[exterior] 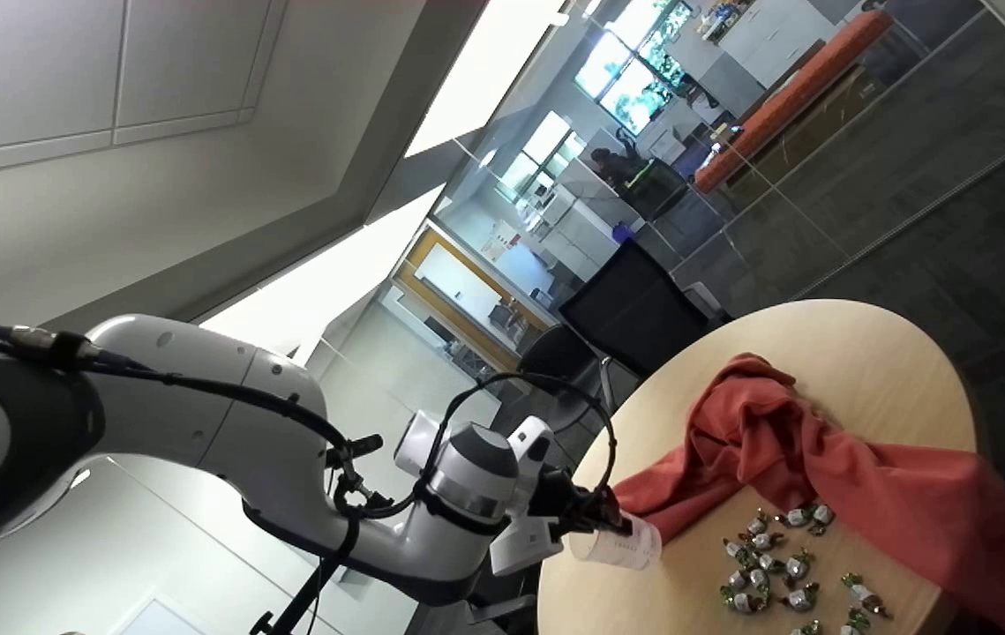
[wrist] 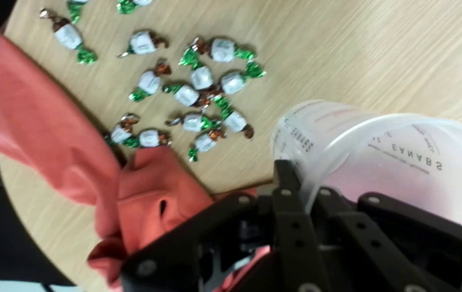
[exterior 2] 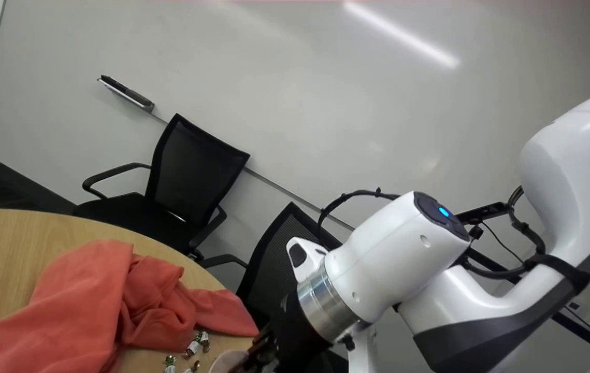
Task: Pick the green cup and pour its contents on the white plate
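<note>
No green cup and no white plate show. A translucent whitish plastic cup with printed text (wrist: 425,170) is at the right of the wrist view, its mouth toward the camera. No candy shows in the visible part of its inside. My gripper (wrist: 306,188) is shut on the cup's rim and wall, one finger outside and one inside. In an exterior view the cup (exterior: 621,542) is at the gripper (exterior: 610,516), near the table edge; whether it touches the table I cannot tell. Another exterior view shows only part of the cup (exterior 2: 226,361). Several wrapped candies (wrist: 188,95) lie loose on the table.
A crumpled red cloth (exterior: 758,432) lies across the round wooden table (exterior: 873,370), beside the candies (exterior: 762,564). It also shows in the wrist view (wrist: 153,202). Black chairs (exterior 2: 191,166) stand around the table, near a whiteboard wall (exterior 2: 274,77).
</note>
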Controlling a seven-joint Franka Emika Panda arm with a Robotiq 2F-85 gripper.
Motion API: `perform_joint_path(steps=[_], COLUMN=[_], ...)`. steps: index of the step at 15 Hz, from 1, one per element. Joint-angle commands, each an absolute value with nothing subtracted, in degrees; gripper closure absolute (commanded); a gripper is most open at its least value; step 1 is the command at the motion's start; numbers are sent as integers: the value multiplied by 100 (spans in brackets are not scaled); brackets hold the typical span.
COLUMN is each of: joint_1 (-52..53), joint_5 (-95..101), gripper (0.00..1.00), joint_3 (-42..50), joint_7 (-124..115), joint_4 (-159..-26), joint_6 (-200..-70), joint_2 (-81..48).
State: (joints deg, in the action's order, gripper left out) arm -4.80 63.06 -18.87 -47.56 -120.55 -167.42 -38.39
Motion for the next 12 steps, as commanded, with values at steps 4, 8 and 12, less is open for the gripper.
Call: perform_joint_path(steps=[4, 8, 12], joint_1=[-561, 18, 706], joint_5=[4476, 2665, 1679], gripper=[99, 99, 99], joint_3=[-2368, -1908, -1237], joint_7=[-2420, -871, -131], joint_4=[-12067, -11625, -11099], joint_6=[-16510, -16171, -15927], joint_2=[-4463, -4689, -4890])
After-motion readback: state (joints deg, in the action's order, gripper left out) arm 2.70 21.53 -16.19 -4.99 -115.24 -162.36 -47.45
